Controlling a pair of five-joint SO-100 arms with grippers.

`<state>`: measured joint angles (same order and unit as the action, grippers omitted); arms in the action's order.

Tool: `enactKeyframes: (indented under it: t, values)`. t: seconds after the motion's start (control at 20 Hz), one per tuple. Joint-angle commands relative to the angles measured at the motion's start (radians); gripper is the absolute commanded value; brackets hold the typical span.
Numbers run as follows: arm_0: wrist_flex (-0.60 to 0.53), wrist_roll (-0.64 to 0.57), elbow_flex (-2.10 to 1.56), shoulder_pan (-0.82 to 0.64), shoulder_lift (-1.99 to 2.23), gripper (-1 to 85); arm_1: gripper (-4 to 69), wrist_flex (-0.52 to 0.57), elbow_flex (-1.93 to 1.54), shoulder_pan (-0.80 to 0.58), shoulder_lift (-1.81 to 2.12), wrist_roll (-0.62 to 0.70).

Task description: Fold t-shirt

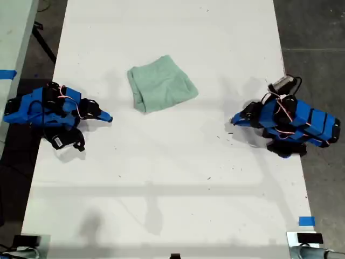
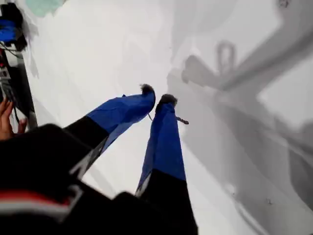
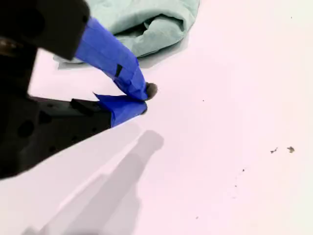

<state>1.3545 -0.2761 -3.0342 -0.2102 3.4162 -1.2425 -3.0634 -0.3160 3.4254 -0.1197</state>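
Mint-green t-shirt (image 1: 161,83): folded bundle on white table (image 1: 161,189). First pincer (image 2: 156,100) and second pincer (image 3: 144,98): both closed, empty. Risk: loose folds may spring open.

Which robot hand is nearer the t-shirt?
My second hand, at the exterior view's left: the t-shirt lies just beyond its tips in its wrist view, while my first hand sees it only far off.
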Motion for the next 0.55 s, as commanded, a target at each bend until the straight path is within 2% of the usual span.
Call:
enactKeyframes:
  t: [0.0, 0.05, 0.5]
  values:
    - [0.002, 0.0, 0.008, 0.008, 0.006, 1.7, 5.7, 0.002, 0.006, 0.012, 0.008, 0.485]
    - [0.002, 0.0, 0.008, 0.008, 0.006, 1.7, 5.5, 0.006, 0.006, 0.012, 0.008, 0.741]
    - [0.002, 0.0, 0.008, 0.008, 0.006, 1.7, 4.9, 0.002, 0.006, 0.014, 0.009, 0.719]
